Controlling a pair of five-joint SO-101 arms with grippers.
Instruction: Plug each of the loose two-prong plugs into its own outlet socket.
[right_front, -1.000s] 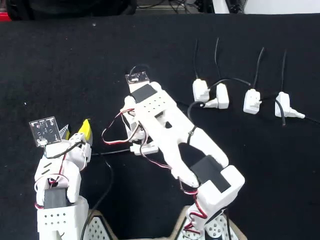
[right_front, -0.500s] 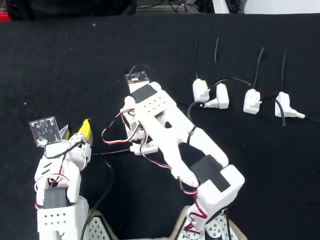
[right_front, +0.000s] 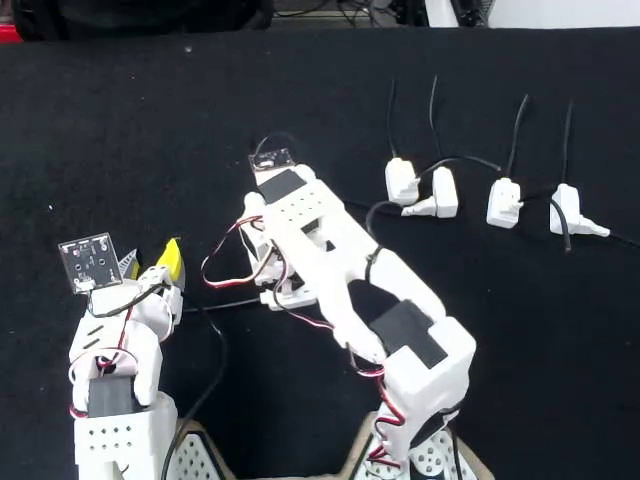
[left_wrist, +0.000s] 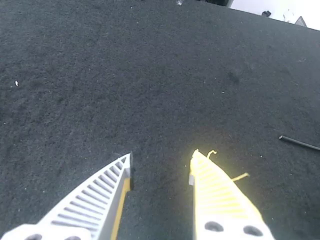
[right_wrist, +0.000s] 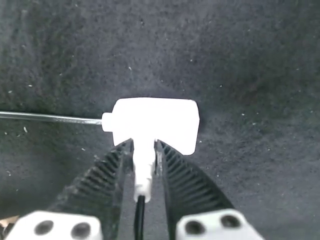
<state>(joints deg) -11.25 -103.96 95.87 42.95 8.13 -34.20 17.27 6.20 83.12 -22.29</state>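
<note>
Touching a socket (right_wrist: 160, 120), one plug (right_wrist: 143, 167) sits in right jaws.

A black cloth covers the desk (right_front: 150, 120). At the near left stands the left arm (right_front: 120, 350), its pincer (right_front: 150, 260) pointing far, one finger yellow (right_front: 172, 256), with a small circuit board (right_front: 90, 260) just left of it. The right arm (right_front: 340, 270) stretches from the near centre diagonally to the far left, red and white wires looping at its left side. Under it a white socket block peeks out, partly hidden, and a black cable (right_front: 215, 304) runs left from there. At the far right four white socket blocks (right_front: 503, 203) lie in a row, each with a black cord leading far. A white piece juts from the second block's left side and from the fourth block's right side.
</note>
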